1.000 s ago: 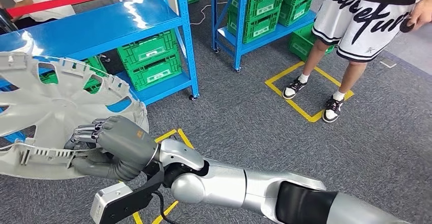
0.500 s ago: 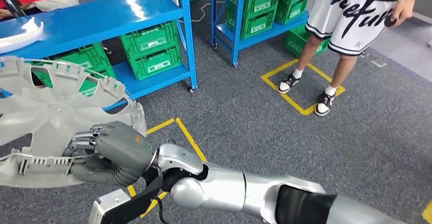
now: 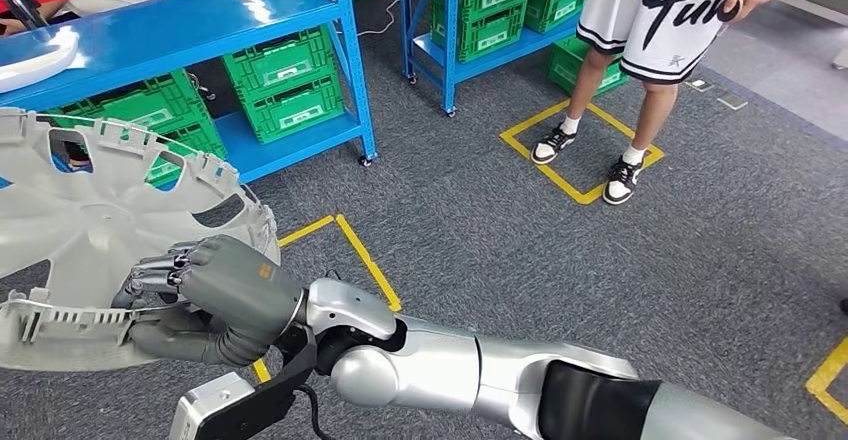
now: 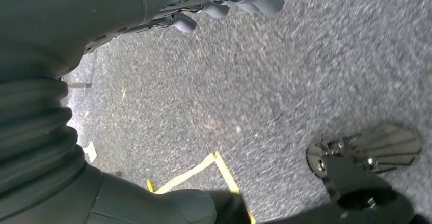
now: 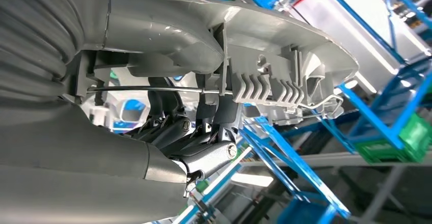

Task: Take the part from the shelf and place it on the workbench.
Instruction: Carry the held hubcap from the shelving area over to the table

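The part (image 3: 90,230), a large grey wheel-cover disc with a ribbed, clipped rim, is held out in the air at the lower left of the head view, in front of the blue shelf (image 3: 180,30) and above the grey carpet (image 3: 560,250). The right hand (image 3: 215,300) grips it at the near rim: the dark fingers (image 3: 150,278) curl over the inner face of the disc while the thumb closes from underneath, so the rim is clamped between them. The right arm (image 3: 470,375) reaches across the lower part of the head view from the right, silver and nearly level, with the wrist bent toward the part. In the right wrist view the thick grey thumb (image 5: 163,30) lies pressed along the edge of the part (image 5: 285,56), and a thin wire clip runs along the ribbed rim just beside it.

The left hand (image 4: 224,0) hangs over the carpet (image 4: 316,71) with its fingers loosely curled and nothing in them; how far they are closed I cannot tell.

Green crates (image 3: 285,85) sit on the shelf's lower level. A person in white patterned shorts (image 3: 660,20) stands in a yellow floor marking (image 3: 570,155), well apart from the part. Another yellow marking (image 3: 345,250) lies on the carpet near the right hand.
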Tool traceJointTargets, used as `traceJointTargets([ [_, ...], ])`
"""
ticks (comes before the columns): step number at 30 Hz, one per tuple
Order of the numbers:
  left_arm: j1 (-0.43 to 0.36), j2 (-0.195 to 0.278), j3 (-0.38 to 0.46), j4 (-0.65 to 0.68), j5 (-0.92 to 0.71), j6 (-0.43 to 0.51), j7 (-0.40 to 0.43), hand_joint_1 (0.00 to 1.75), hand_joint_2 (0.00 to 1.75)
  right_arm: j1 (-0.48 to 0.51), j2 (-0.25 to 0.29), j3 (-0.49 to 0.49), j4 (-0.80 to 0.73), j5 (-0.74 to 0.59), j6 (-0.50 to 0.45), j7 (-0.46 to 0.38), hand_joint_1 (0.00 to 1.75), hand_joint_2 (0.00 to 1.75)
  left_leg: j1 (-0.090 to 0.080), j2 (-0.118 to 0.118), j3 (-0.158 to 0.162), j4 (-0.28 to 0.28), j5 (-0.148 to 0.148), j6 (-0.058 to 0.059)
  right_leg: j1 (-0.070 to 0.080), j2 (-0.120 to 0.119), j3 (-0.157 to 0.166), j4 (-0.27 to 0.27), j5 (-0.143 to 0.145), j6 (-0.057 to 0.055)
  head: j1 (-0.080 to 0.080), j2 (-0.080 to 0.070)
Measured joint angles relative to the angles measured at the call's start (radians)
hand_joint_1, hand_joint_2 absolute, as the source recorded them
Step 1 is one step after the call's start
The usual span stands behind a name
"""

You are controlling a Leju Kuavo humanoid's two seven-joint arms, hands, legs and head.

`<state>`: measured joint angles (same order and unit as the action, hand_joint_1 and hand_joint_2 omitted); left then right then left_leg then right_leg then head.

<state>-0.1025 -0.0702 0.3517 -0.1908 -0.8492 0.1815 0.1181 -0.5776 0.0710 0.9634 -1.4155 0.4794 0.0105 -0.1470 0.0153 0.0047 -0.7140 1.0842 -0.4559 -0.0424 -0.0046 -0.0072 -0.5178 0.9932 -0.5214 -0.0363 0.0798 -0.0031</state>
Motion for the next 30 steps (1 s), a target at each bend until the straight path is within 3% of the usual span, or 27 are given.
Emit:
traceJointTargets([
  [2,0.002,0.000,0.000,0.001,0.000,-0.001,-0.008,0.00,1.75,0.000,0.000,0.002,0.004,0.005,-0.001,-0.011,1.75,1.75,0.000,-0.002,-0.031,0.120,-0.089,-0.007,0.002,-0.005,-0.025,0.001,0.021,-0.006,-0.005,0.000],
  [3,0.002,0.000,0.000,0.001,0.000,-0.001,-0.010,0.00,1.75,0.000,0.000,0.003,0.008,0.008,-0.003,-0.016,1.75,1.75,0.001,-0.002,-0.037,0.174,-0.103,-0.010,0.002,-0.009,-0.038,0.002,0.031,-0.006,-0.005,0.000],
  [5,0.002,0.002,0.000,0.002,0.000,-0.002,-0.013,0.00,1.75,0.001,-0.002,0.005,0.016,0.014,-0.010,-0.027,1.75,1.75,0.001,0.000,-0.013,0.205,-0.065,-0.013,0.003,-0.021,-0.065,0.008,0.049,-0.003,-0.006,0.000],
  [7,0.001,0.004,0.000,0.001,0.000,-0.005,-0.014,0.00,1.75,0.001,-0.003,0.007,0.023,0.018,-0.015,-0.035,1.75,1.75,0.000,0.021,0.075,0.109,-0.027,-0.011,0.004,-0.036,-0.086,0.017,0.060,0.003,-0.006,0.000],
  [9,-0.004,0.006,0.000,0.000,-0.002,-0.010,-0.014,0.00,1.75,0.000,-0.004,0.007,0.028,0.021,-0.017,-0.039,1.75,1.75,-0.007,0.048,0.164,-0.018,-0.045,0.000,0.008,-0.053,-0.097,0.026,0.066,0.012,-0.006,0.000],
  [10,-0.007,0.006,0.000,-0.001,-0.003,-0.011,-0.013,0.00,1.75,-0.001,-0.004,0.007,0.030,0.021,-0.017,-0.040,1.75,1.75,-0.011,0.053,0.184,-0.055,-0.059,0.008,0.010,-0.062,-0.099,0.029,0.069,0.018,-0.005,0.000],
  [12,-0.008,0.006,0.000,-0.001,-0.004,-0.013,-0.011,0.00,1.75,-0.004,-0.003,0.007,0.034,0.023,-0.018,-0.043,1.75,1.75,-0.011,0.037,0.183,-0.074,-0.062,0.028,0.010,-0.080,-0.102,0.032,0.074,0.029,-0.005,0.000],
  [13,-0.006,0.007,0.000,-0.001,-0.005,-0.013,-0.009,0.00,1.75,-0.005,-0.003,0.007,0.036,0.023,-0.018,-0.045,1.75,1.75,-0.009,0.028,0.179,-0.075,-0.057,0.036,0.009,-0.074,-0.105,0.040,0.068,0.036,-0.005,0.000],
  [15,-0.006,0.007,0.000,-0.001,-0.008,-0.013,-0.005,0.00,1.75,-0.008,-0.004,0.007,0.039,0.023,-0.018,-0.047,1.75,1.75,-0.005,0.013,0.169,-0.077,-0.045,0.050,0.005,-0.039,-0.133,0.107,0.018,0.047,-0.004,0.000],
  [17,-0.008,0.006,0.000,-0.001,-0.011,-0.013,-0.004,0.00,1.75,-0.009,-0.005,0.008,0.045,0.023,-0.018,-0.048,1.75,1.75,-0.006,-0.006,0.152,-0.075,-0.033,0.056,0.002,-0.007,-0.184,0.239,-0.057,0.054,-0.003,0.000],
  [18,-0.008,0.005,0.000,0.000,-0.012,-0.013,-0.004,0.00,1.75,-0.009,-0.006,0.008,0.049,0.023,-0.018,-0.048,1.75,1.75,-0.006,-0.018,0.144,-0.073,-0.028,0.056,0.002,-0.002,-0.204,0.293,-0.079,0.054,-0.003,0.000],
  [19,-0.007,0.005,0.000,0.000,-0.012,-0.013,-0.003,0.00,1.75,-0.009,-0.006,0.008,0.052,0.023,-0.018,-0.048,1.75,1.75,-0.006,-0.029,0.137,-0.070,-0.024,0.055,0.002,0.001,-0.209,0.315,-0.083,0.053,-0.003,0.000],
  [20,-0.006,0.005,0.000,0.000,-0.013,-0.013,-0.003,0.00,1.75,-0.009,-0.007,0.008,0.054,0.023,-0.018,-0.048,1.75,1.75,-0.006,-0.041,0.132,-0.067,-0.021,0.053,0.003,0.003,-0.193,0.297,-0.067,0.050,-0.003,0.000],
  [22,-0.006,0.004,0.000,0.000,-0.013,-0.013,-0.003,0.00,1.75,-0.009,-0.008,0.008,0.057,0.023,-0.018,-0.048,1.75,1.75,-0.005,-0.065,0.124,-0.062,-0.016,0.048,0.003,0.028,-0.116,0.165,-0.012,0.039,-0.003,0.000],
  [24,-0.008,0.003,0.000,0.000,-0.013,-0.013,-0.002,0.00,1.75,-0.010,-0.008,0.008,0.058,0.023,-0.018,-0.048,1.75,1.75,-0.006,-0.084,0.116,-0.057,-0.011,0.039,0.003,0.058,-0.058,0.055,0.017,0.030,-0.003,0.000],
  [25,-0.008,0.002,0.000,0.000,-0.013,-0.013,-0.002,0.00,1.75,-0.011,-0.008,0.008,0.058,0.023,-0.018,-0.048,1.75,1.75,-0.004,-0.091,0.111,-0.057,-0.008,0.034,0.004,0.065,-0.050,0.037,0.017,0.028,-0.003,0.000],
  [27,-0.006,0.003,0.000,0.001,-0.014,-0.013,-0.001,0.00,1.75,-0.012,-0.007,0.008,0.059,0.023,-0.018,-0.049,1.75,1.75,-0.003,-0.106,0.104,-0.061,0.000,0.020,0.005,0.050,-0.052,0.033,0.023,0.023,-0.002,0.000],
  [28,-0.005,0.004,0.000,0.001,-0.014,-0.013,0.000,0.00,1.75,-0.013,-0.006,0.008,0.059,0.023,-0.018,-0.048,1.75,1.75,-0.003,-0.102,0.101,-0.061,-0.001,0.014,0.004,0.040,-0.051,0.028,0.027,0.017,-0.002,0.000],
  [30,-0.005,0.005,0.000,0.002,-0.014,-0.013,0.003,0.00,1.75,-0.014,-0.004,0.009,0.059,0.023,-0.018,-0.048,1.75,1.75,-0.006,-0.066,0.077,-0.016,-0.031,0.005,-0.002,0.018,-0.050,0.018,0.035,0.005,-0.008,0.000],
])
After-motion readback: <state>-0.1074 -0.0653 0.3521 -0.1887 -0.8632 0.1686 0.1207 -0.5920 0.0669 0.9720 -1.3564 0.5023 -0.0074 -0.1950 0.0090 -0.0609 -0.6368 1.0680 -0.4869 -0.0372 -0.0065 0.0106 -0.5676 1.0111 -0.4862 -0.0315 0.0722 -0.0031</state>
